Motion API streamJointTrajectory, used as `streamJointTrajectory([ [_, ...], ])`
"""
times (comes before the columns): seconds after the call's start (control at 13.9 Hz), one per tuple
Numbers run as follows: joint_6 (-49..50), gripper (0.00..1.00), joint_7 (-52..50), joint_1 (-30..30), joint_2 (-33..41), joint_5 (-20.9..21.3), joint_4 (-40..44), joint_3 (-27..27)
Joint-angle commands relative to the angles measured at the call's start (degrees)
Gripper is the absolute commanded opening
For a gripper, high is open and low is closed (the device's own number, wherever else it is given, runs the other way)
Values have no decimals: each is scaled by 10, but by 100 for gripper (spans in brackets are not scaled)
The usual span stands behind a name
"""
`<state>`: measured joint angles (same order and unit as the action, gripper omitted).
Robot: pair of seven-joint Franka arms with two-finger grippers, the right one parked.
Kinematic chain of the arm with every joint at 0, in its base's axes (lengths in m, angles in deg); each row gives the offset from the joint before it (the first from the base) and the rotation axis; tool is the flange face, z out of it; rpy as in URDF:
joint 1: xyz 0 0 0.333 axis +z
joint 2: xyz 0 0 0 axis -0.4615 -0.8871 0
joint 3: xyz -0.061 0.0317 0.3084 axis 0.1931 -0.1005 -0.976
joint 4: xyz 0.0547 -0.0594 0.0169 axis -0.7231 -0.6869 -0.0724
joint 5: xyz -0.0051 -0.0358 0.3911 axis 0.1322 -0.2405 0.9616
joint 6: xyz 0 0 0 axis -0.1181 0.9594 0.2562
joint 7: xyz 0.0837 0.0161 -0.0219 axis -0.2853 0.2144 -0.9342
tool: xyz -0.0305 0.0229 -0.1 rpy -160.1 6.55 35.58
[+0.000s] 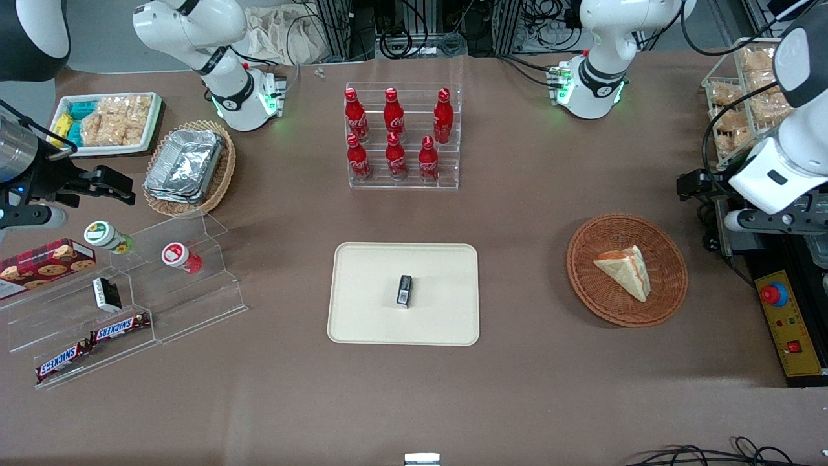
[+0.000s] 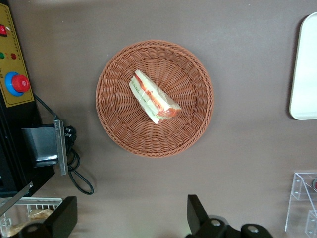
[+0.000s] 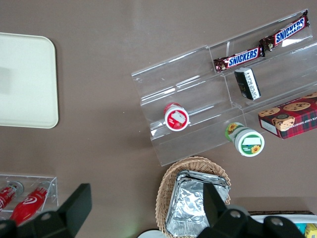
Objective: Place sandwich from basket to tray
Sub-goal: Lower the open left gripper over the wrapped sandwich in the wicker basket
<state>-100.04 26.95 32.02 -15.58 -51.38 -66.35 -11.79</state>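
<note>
The sandwich (image 1: 624, 270), a pale bread wedge with red-orange and green filling, lies in the round reddish-brown wicker basket (image 1: 585, 285) toward the working arm's end of the table. In the left wrist view the sandwich (image 2: 153, 97) lies in the middle of the basket (image 2: 114, 124). The cream tray (image 1: 362, 310) lies mid-table, nearer the parked arm than the basket, with a small black packet (image 1: 404, 290) on it; its edge shows in the left wrist view (image 2: 304, 74). My left gripper (image 1: 693, 186) hangs high above the table beside the basket, open and empty, fingers (image 2: 195, 213) wide apart.
An acrylic rack of red cola bottles (image 1: 401, 139) stands farther from the front camera than the tray. A control box with a red button (image 1: 786, 323) and a wire rack of snacks (image 1: 744, 90) stand at the working arm's end. An acrylic step shelf (image 1: 129, 304) stands at the parked arm's end.
</note>
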Motion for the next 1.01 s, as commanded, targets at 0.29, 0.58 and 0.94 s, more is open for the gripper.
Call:
streamJointTrajectory([
  [0.29,33,100,-8,-8,-74,1,77,-2],
  [0.58,-56,100,-110,10,-49,-6,-29,-6],
  [0.94,-158,100,-304,11,-53,-1,-116,-7],
])
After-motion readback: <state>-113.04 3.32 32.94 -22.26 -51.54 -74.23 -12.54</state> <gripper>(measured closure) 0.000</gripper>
